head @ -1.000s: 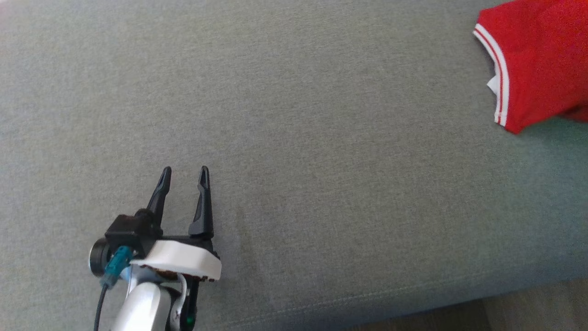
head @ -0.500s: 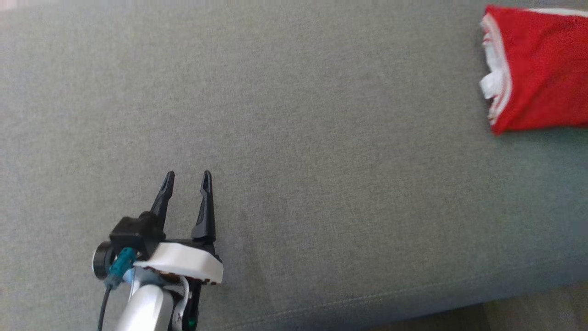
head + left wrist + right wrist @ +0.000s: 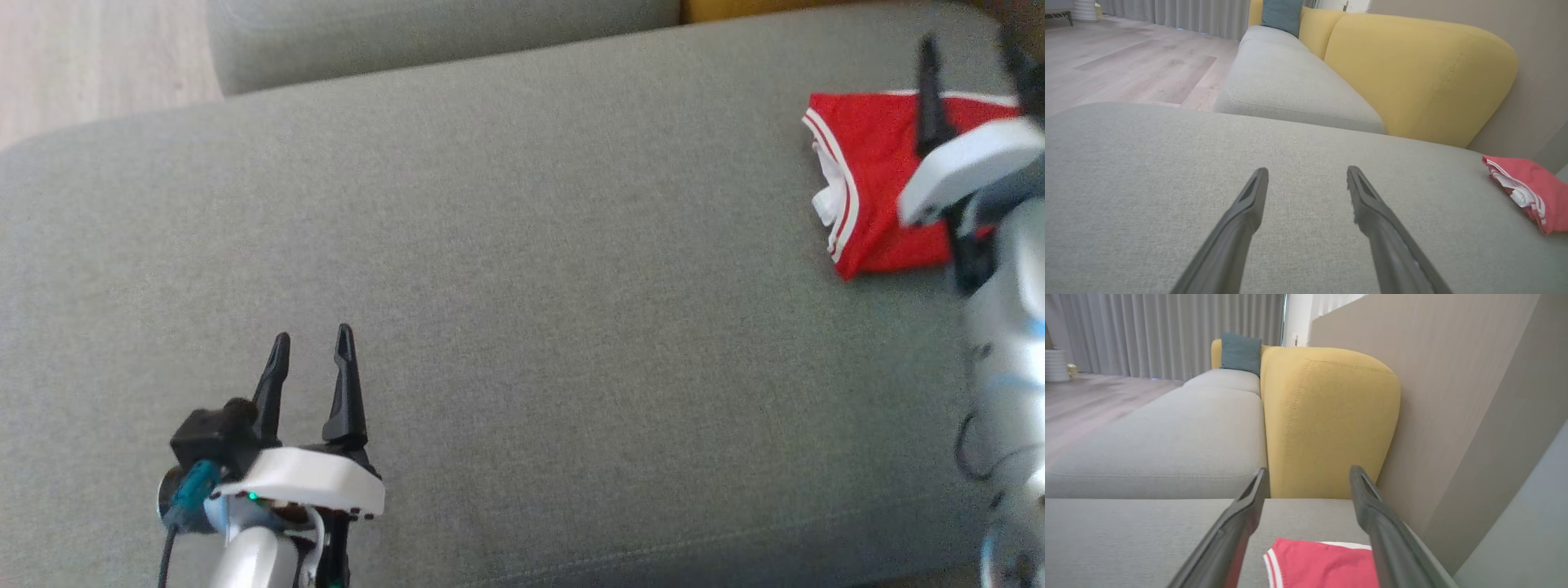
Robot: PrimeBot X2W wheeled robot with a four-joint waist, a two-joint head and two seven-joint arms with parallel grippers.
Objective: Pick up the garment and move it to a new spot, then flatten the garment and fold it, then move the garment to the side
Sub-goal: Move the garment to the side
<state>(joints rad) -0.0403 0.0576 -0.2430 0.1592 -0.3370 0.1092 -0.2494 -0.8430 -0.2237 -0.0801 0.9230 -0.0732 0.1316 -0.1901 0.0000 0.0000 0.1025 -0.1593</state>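
Placement looks complete: the folded red fabric garment with white trim point(image 3: 873, 188) lies at the right end of the grey sofa cushion point(image 3: 522, 286) under the released right end effector point(image 3: 1306, 473), which next should lift clear.

Folded red garment point(image 3: 878, 184) with white trim, flat on grey cushion point(image 3: 522, 286)

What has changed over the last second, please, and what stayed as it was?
The right gripper opened and let go of the garment, which now lies folded on the grey cushion beneath its open jaws. The head camera shifted too. The left gripper stayed open and empty over the cushion.
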